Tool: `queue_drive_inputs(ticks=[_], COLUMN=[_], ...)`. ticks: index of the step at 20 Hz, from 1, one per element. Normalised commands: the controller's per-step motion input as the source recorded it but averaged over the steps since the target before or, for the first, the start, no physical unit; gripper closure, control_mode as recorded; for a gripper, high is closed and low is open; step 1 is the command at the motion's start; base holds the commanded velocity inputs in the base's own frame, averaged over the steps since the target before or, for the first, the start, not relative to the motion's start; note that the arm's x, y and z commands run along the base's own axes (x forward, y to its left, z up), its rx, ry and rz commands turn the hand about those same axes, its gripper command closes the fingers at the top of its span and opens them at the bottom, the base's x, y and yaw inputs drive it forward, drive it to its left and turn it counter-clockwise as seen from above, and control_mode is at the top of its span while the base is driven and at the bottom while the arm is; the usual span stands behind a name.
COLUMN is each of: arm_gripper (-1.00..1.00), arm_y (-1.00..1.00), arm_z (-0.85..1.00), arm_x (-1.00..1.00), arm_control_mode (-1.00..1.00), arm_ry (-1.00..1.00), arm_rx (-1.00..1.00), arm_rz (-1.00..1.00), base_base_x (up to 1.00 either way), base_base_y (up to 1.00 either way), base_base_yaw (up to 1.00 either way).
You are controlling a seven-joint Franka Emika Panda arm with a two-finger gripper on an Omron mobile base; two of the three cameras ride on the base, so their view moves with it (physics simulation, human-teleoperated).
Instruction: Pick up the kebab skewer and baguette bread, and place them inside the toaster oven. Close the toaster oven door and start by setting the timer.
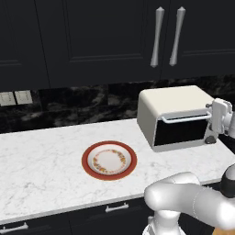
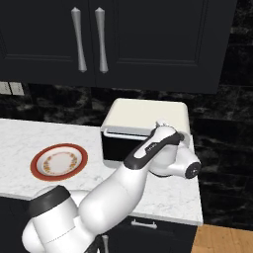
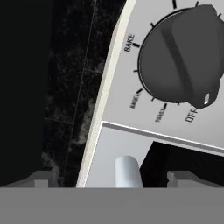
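The cream-white toaster oven [image 1: 174,98] [image 2: 148,113] stands at the right end of the counter. Its dark glass toaster oven door [image 1: 179,131] [image 2: 118,146] is closed, the pale bar handle [image 1: 183,119] along its top edge. My gripper [image 1: 213,120] [image 3: 113,177] is open, right in front of the oven's knob panel with the door handle's end between its fingers. In the hand view a grey knob [image 3: 179,57] looms close, its marker near OFF, and the handle's end [image 3: 127,170] sits between my fingertips. The kebab skewer and baguette bread are out of view.
A red-rimmed plate [image 1: 131,156] [image 2: 34,165] lies bare on the white marble counter [image 1: 41,160], left of the oven. Dark cabinets with silver handles [image 1: 158,36] hang above. My arm [image 2: 143,158] crosses in front of the oven's right side.
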Motion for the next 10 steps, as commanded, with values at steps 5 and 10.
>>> queue_drive_inputs(ticks=[5, 10], arm_gripper=[-1.0, -1.0], arm_y=[0.06, 0.0], arm_z=[0.0, 0.07], arm_x=[0.45, -0.12], arm_control_mode=[-1.0, -1.0], arm_ry=[0.0, 0.02], arm_rx=[0.02, 0.0], arm_rz=[0.0, 0.0], base_base_x=[0.0, 0.0], base_base_y=[0.0, 0.0], base_base_yaw=[0.0, 0.0])
